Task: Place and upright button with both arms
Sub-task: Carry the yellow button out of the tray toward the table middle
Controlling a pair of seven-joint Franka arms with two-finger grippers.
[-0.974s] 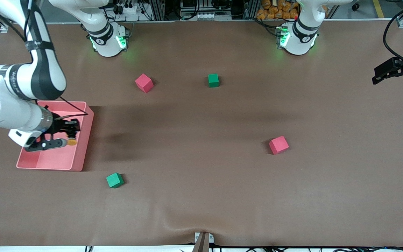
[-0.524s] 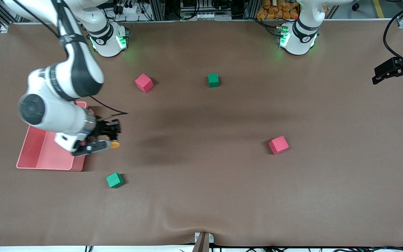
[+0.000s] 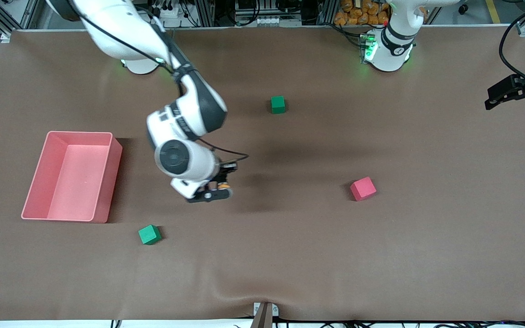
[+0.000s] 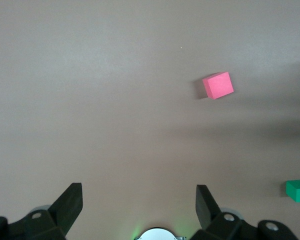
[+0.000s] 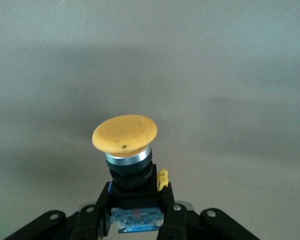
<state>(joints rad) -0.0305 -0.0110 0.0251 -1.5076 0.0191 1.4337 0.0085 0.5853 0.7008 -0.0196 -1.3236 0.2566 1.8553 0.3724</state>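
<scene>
The right gripper (image 3: 220, 186) hangs over the middle of the brown surface (image 3: 290, 255), its fingers (image 5: 97, 220) clamped on the black body of the button (image 5: 126, 150). The button's orange cap points away from the wrist. The left gripper (image 3: 511, 93) waits over the left arm's end of the surface with its fingers (image 4: 70, 202) spread wide and nothing between them. A pink tray (image 3: 107, 182) sits toward the right arm's end. A green cube (image 3: 149, 234) lies nearer the front camera than the tray, and a red cube (image 3: 362, 188) rests toward the left arm's end.
</scene>
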